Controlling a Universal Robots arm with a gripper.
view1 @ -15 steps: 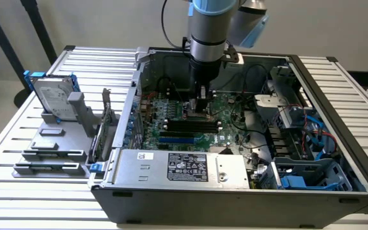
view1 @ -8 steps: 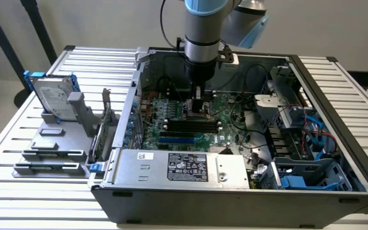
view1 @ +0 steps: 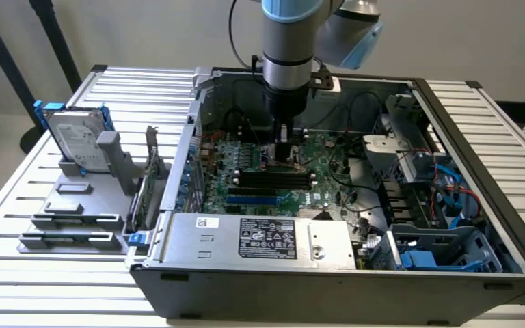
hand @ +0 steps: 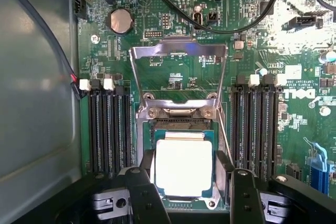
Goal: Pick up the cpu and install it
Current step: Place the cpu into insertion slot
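- My gripper (hand: 192,176) hangs low inside the open computer case (view1: 335,290), directly over the motherboard (hand: 262,40).
- My jaws stand wide, with one of my fingers (hand: 144,195) on each side of the cpu (hand: 184,169). My fingers close on the chip's two side edges, so I judge that I have hold of it.
- The cpu is held level just over the socket (hand: 181,125), pale metal top up, its edges looking square to the socket's frame. The load plate (hand: 178,51) is swung up off the socket, on the side toward the coin battery (hand: 121,21).
- I take the step in hand to be seating the chip. To do it well, I should keep my fingers upright and level and drag nothing sideways. The chip should rest by its own weight, never pressed. It is not yet down in the socket.
- The memory slots (hand: 107,129) flank the socket closely, so my fingers have little room to stray.
- The case holds the motherboard on its floor. The labelled power supply (view1: 262,239) lies along the near wall, and a drive cage (view1: 436,249) with blue parts and cables sits at the exterior view's right.
- Outside the case, at the exterior view's left, a grey rack (view1: 107,222) holds the hard drive (view1: 76,140) upright in its blue bracket. The rack's lower trays carry flat grey pieces I cannot identify.
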